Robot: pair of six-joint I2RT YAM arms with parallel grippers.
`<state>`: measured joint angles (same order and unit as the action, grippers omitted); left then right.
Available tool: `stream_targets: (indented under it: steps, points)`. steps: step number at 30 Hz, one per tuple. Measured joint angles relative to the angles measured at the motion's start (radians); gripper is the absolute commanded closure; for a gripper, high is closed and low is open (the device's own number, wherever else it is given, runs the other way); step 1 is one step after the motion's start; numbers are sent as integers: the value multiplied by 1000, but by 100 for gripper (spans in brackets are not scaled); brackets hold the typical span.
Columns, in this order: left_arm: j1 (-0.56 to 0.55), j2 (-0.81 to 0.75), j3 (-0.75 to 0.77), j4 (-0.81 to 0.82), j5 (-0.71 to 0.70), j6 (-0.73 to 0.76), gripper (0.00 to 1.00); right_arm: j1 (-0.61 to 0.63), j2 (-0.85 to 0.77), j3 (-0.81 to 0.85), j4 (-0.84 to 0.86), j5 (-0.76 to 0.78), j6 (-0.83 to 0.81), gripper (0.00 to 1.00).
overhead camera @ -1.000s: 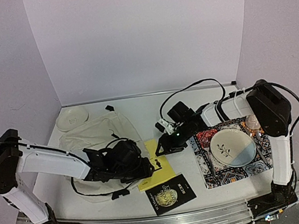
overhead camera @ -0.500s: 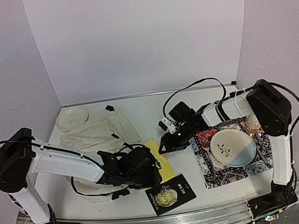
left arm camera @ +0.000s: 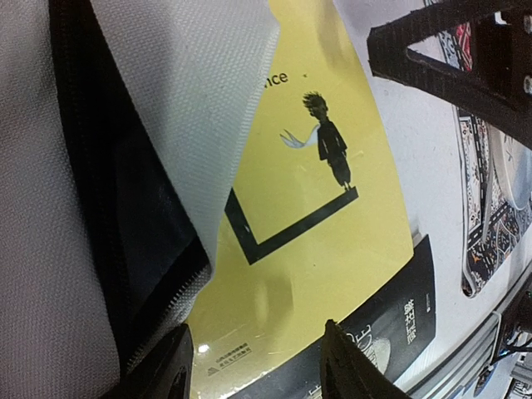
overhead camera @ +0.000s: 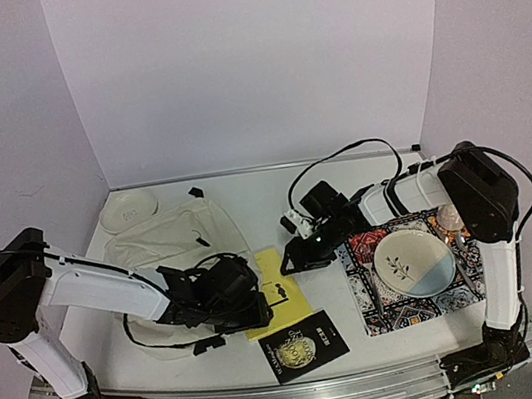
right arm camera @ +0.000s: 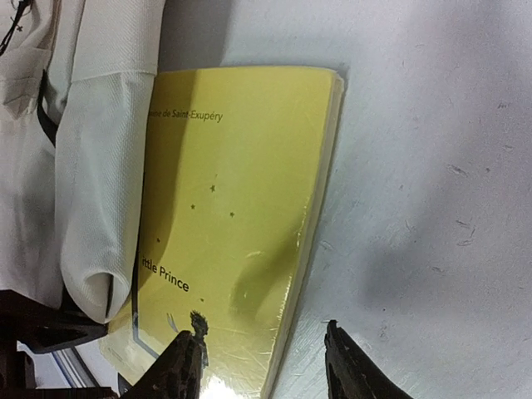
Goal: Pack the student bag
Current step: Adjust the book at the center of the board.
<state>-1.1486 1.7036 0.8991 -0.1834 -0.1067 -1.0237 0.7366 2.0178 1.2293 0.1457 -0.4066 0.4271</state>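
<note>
The white table (overhead camera: 290, 191) takes up the lower middle of my overhead feed. The student bag (overhead camera: 166, 238) lies slumped on its left half, a big, soft, cream sack of woven fabric. Its near right part is hidden under my left arm, and black strap ends poke out at its far and near edges. On the right lies a patterned multicolour mat (overhead camera: 372, 304), partly covered by a round plate (overhead camera: 415, 262) in pale blue and cream.

Between bag and mat lies a glossy yellow paperback (right arm camera: 241, 208). Its left side is tucked under the bag's flap, so the title reads only in part. The left wrist feed shows that flap's zipper teeth and the dark lining behind it. A black book (overhead camera: 302, 346) with a gold emblem meets the yellow one's near corner, and I cannot tell which overlaps which. A small white dish (overhead camera: 128, 209) sits at the far left corner, just beyond the bag.

The left gripper (left arm camera: 255, 349) hangs over the yellow cover at the flap's edge, its jaws parted and clamping nothing. The right gripper (right arm camera: 264, 353) stands over the paperback's right edge, its jaws likewise parted and empty. Both wrist feeds cut the fingers off at the bottom.
</note>
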Motion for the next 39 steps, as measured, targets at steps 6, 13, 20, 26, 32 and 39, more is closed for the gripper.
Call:
stream_targets:
  steps: [6,13,20,26,32,39]
  points:
    - [45,-36,-44,0,-1,-6,43,5,4,0,4,-12,0,48]
    - [87,-54,-62,-10,-24,-7,42,7,12,0,5,-29,1,46]
    - [88,-51,-62,-4,-20,-14,39,7,13,-5,30,-55,16,43]
    - [87,-54,-62,1,-27,-49,35,12,17,-30,58,-71,45,41]
    - [81,-55,-62,-4,-42,-68,34,19,19,-41,88,-71,77,39]
    - [70,-74,-62,-80,-75,-87,33,37,19,-47,116,-43,118,37]
